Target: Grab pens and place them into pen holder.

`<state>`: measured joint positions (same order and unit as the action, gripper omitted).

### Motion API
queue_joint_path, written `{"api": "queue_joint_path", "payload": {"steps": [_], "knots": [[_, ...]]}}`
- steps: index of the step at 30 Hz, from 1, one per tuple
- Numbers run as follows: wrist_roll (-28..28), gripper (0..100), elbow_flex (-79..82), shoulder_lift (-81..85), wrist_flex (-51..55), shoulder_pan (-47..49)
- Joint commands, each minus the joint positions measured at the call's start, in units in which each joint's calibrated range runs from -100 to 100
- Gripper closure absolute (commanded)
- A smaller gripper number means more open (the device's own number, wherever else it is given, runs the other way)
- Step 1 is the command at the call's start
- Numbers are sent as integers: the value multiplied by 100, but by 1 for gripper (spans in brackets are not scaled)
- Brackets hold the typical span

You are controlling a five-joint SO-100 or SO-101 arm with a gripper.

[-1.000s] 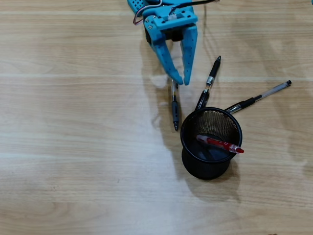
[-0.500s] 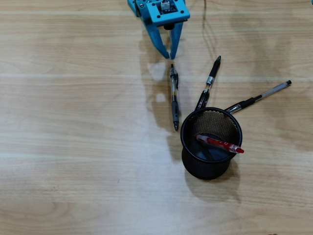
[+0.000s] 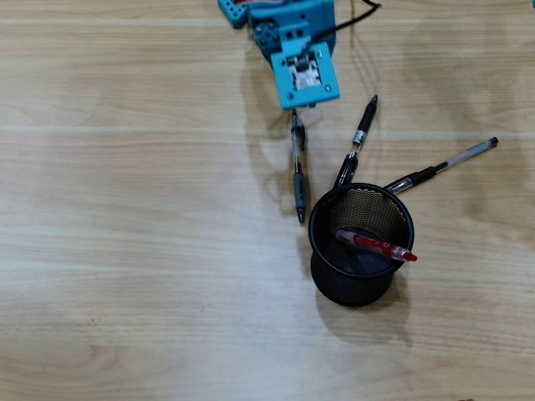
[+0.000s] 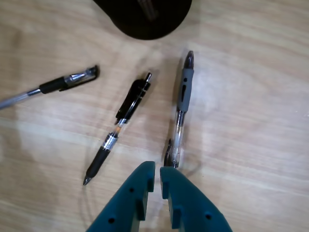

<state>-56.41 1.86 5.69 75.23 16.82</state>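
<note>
Four slim pens [image 3: 298, 171], one red.

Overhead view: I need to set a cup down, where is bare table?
The table is bare left of the grey pen and below the pen holder. It is crowded between the gripper and the holder.

pen holder [image 4: 145, 19]: cut by top edge | stick pen [image 4: 46, 88]: cut left

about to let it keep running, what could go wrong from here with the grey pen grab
The hand sits nearly shut at the clip end of the grey pen, not around it, so it may push or spin the pen instead of gripping. The black pen lies close beside it and could get nudged. The pen holder stands near the pen's tip.
</note>
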Motion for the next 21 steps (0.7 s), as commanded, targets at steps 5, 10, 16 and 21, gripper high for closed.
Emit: {"api": "queue_joint_path", "payload": {"steps": [5, 10, 16, 21], "knots": [[-29, 84, -241, -446, -37, 106], [-29, 78, -232, -658, 26, 124], [-29, 78, -204, -973, 26, 179], [-34, 78, 176, -1193, -65, 198]]}}
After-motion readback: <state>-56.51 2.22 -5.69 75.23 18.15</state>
